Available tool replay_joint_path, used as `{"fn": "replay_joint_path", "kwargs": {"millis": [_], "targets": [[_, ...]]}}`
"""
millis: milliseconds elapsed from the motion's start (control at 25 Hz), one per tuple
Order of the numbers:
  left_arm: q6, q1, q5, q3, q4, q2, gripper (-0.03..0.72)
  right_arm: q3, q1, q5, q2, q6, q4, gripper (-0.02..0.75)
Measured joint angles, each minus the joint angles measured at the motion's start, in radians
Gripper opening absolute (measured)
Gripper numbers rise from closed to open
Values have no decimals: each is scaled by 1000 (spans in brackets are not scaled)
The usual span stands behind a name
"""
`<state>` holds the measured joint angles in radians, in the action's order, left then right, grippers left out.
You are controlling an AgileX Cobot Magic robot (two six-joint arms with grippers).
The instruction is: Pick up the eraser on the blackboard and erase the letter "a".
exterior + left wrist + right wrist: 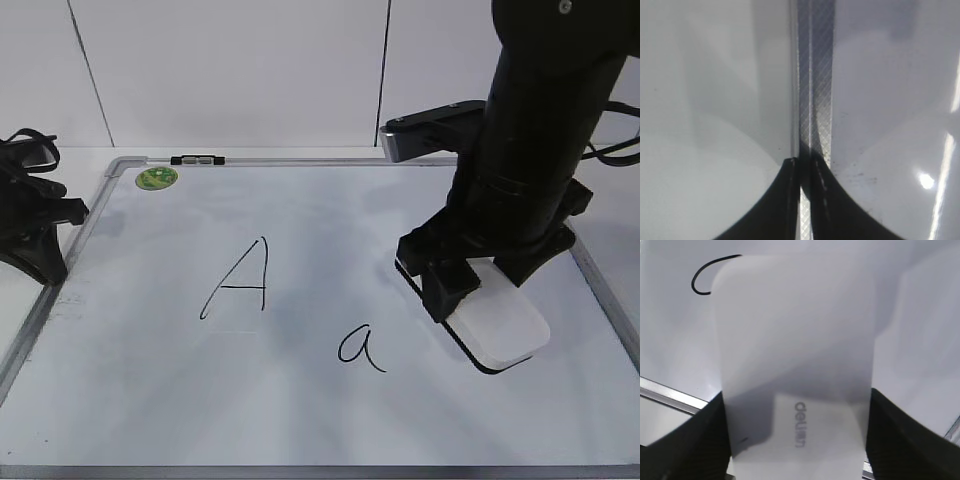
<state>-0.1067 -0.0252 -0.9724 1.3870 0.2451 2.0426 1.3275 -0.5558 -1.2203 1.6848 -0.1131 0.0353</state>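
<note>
Exterior view: right gripper (478, 272) clamps the eraser (503, 325) on the blackboard (300, 420) beside letter "a" (361, 347); left gripper (805, 200) closed, empty

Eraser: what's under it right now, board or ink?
The eraser lies on bare blackboard, right gripper astride it. The letter "a" sits beside it, uncovered. The board directly beneath the eraser is hidden.

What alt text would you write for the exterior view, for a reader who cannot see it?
The right gripper grips the white eraser on the blackboard, right of the letter "a". A capital "A" and a green magnet lie farther left.
</note>
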Motion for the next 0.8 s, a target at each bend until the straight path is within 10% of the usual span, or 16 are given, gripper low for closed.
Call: {"fn": "replay_joint_path", "kwargs": {"millis": [800], "targets": [[0,0,0,0,4,0,18,36,0,84,221,17,-16,544]]}}
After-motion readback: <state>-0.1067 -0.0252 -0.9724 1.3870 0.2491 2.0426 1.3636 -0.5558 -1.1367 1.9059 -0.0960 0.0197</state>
